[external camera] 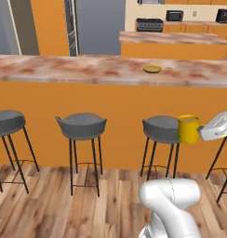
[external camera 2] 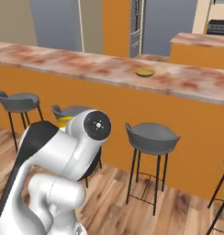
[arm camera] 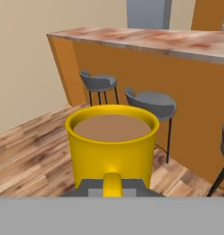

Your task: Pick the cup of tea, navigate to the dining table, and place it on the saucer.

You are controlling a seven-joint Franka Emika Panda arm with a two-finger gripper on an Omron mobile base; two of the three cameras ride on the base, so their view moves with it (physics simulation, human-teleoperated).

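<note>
Dining table [external camera: 87, 69] ahead; cup of tea [arm camera: 112, 144] upright, handle toward tool [arm camera: 112, 188]

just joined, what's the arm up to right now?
The gripper is shut on the cup of tea, carrying it in the air in front of the dining table, at about stool height. The cup is upright and the tea is in it. The saucer sits bare on the tabletop, above and beyond the cup, so the placing step isn't done yet.
</note>
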